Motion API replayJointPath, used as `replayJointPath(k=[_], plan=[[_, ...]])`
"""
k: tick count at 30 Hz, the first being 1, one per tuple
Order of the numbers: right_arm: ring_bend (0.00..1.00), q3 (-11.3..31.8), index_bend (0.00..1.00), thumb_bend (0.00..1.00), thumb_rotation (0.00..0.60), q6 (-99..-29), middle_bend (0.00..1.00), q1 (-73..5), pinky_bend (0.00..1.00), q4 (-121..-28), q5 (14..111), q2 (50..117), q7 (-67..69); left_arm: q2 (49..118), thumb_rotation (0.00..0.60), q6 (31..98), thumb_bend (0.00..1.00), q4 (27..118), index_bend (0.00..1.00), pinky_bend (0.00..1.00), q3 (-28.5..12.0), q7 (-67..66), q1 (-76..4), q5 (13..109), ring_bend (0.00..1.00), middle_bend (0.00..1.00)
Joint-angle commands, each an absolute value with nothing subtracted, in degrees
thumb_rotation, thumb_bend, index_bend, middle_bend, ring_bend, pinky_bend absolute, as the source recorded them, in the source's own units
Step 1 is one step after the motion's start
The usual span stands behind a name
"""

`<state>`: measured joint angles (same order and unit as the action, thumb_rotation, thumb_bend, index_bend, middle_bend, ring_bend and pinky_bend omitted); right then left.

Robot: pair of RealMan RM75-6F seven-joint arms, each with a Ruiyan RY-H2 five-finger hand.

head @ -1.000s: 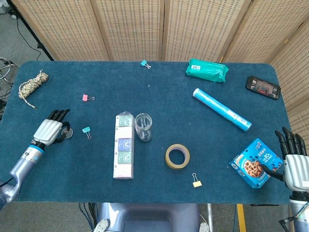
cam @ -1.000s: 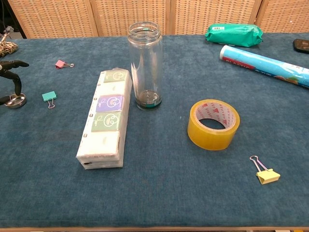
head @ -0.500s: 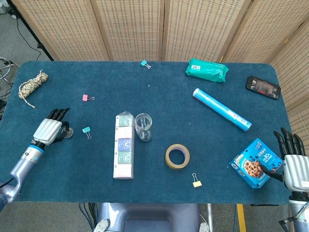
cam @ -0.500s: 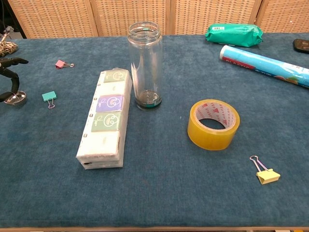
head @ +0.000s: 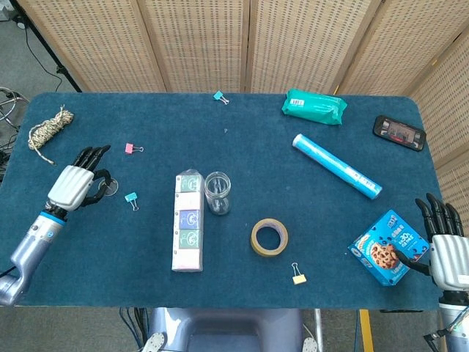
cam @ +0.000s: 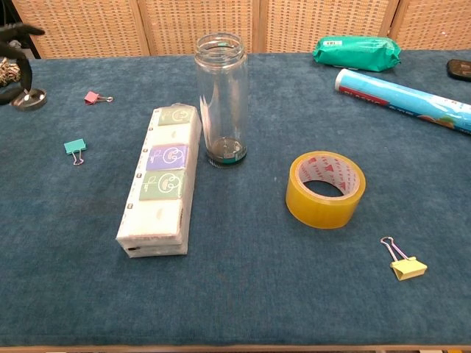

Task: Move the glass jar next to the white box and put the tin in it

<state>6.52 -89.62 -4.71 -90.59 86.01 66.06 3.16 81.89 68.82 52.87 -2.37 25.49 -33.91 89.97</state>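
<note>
The clear glass jar point(head: 217, 193) point(cam: 221, 99) stands upright and empty, right beside the long white box point(head: 189, 222) point(cam: 163, 180) near the table's middle. My left hand point(head: 73, 187) point(cam: 13, 51) is at the table's left side and pinches the small round silver tin point(head: 111, 191) point(cam: 30, 98), which hangs above the cloth. The tin is well left of the jar. My right hand point(head: 447, 246) rests at the front right corner with its fingers spread, holding nothing, beside a blue cookie box point(head: 388, 247).
A yellow tape roll point(head: 269, 237) point(cam: 325, 189) lies right of the jar. Small binder clips are scattered: teal point(head: 132, 199) point(cam: 74, 148), pink point(head: 130, 148), yellow point(head: 298, 277). A blue tube point(head: 336, 166), green packet point(head: 314, 106), phone point(head: 399, 133) and rope bundle point(head: 47, 132) lie further out.
My left hand has risen off the cloth with the tin pinched in it, moving up and slightly toward the far side. The right hand stays put.
</note>
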Motion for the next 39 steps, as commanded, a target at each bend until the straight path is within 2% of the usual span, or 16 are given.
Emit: replayJointPath(k=[1, 7, 13, 23, 39], plan=[[0.00, 6.5, 0.00, 0.10, 0.600, -89.5, 0.00, -4.7, 0.00, -90.6, 86.1, 66.1, 3.1, 73.9, 0.600, 69.3, 0.50, 67.5, 0.64, 0.00, -5.8, 21.5, -37.0, 89.8, 0.00, 0.00], [0.00, 7.0, 0.00, 0.10, 0.600, -89.1, 0.00, -4.8, 0.00, -90.3, 85.3, 65.8, 4.0, 67.6, 0.600, 65.0, 0.50, 82.1, 0.64, 0.00, -11.2, 13.1, -42.6, 87.7, 0.00, 0.00], [0.00, 7.5, 0.00, 0.10, 0.600, -88.9, 0.00, -4.8, 0.00, -89.8, 84.4, 65.5, 4.8, 67.3, 0.600, 60.0, 0.49, 88.4, 0.64, 0.00, -15.2, 4.2, -47.4, 83.5, 0.00, 0.00], [0.00, 7.8, 0.00, 0.10, 0.600, -88.3, 0.00, -4.8, 0.00, -89.3, 83.7, 65.4, 5.9, 73.0, 0.600, 56.5, 0.49, 89.9, 0.64, 0.00, -16.8, -1.0, -52.2, 80.1, 0.00, 0.00], [0.00, 8.1, 0.00, 0.10, 0.600, -87.7, 0.00, -4.8, 0.00, -89.3, 83.2, 64.8, 7.0, 78.0, 0.600, 55.9, 0.49, 88.5, 0.64, 0.00, -16.0, -3.5, -54.0, 77.4, 0.00, 0.00]])
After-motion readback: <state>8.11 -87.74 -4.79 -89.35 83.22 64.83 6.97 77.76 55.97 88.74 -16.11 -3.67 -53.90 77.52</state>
